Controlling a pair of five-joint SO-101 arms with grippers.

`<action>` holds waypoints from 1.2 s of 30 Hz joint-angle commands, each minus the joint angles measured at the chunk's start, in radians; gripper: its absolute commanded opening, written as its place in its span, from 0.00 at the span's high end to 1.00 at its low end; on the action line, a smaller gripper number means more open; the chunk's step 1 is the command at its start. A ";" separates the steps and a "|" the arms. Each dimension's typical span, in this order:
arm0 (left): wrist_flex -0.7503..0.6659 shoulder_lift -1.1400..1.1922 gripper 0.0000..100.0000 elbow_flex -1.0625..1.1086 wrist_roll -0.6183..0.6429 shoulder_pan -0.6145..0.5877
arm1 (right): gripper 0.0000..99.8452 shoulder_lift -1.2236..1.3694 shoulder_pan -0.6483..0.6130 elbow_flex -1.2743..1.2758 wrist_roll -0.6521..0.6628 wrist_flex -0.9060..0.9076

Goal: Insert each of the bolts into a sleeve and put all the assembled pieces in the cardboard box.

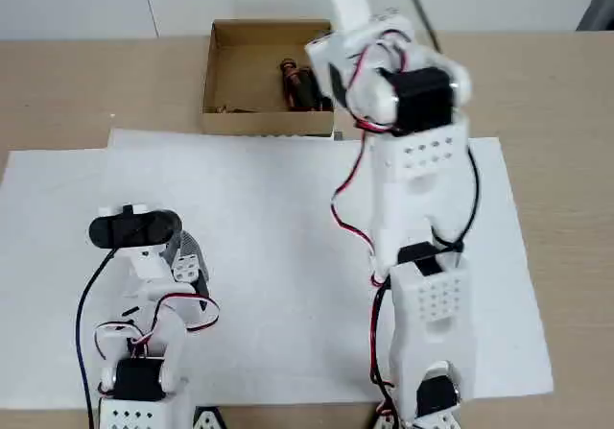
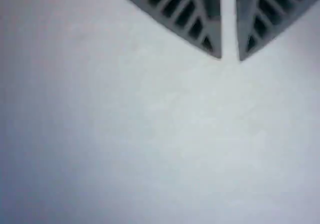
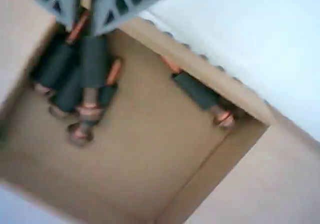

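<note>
The right claw [image 3: 86, 11] has let go of a black sleeve with a copper bolt [image 3: 94, 58], low inside the brown cardboard box [image 3: 150, 159], by its right wall. Placing seems done; now lifting clear. The left claw [image 2: 229, 43] hangs nearly closed and empty over the white paper sheet [image 2: 125, 134].

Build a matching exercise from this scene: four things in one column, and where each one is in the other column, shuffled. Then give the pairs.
1. left gripper
2. right gripper
3. lone assembled piece
4. white sheet

A. spread on the table in front of the cardboard box
B. inside the box, against a wall, apart from the pile
C. over the box, holding nothing
D. over bare white sheet

Pairs: 1-D, 2-C, 3-B, 4-A
</note>
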 commanded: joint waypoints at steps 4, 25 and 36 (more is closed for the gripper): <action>0.006 -0.009 0.99 -0.004 0.008 -0.003 | 1.00 -0.236 0.074 0.103 -0.014 0.010; 0.006 -0.009 0.99 -0.004 0.008 -0.003 | 1.00 -0.986 0.265 1.384 -0.218 -0.140; 0.006 -0.009 0.99 -0.004 0.008 -0.003 | 1.00 -1.285 0.262 2.047 -0.218 -0.513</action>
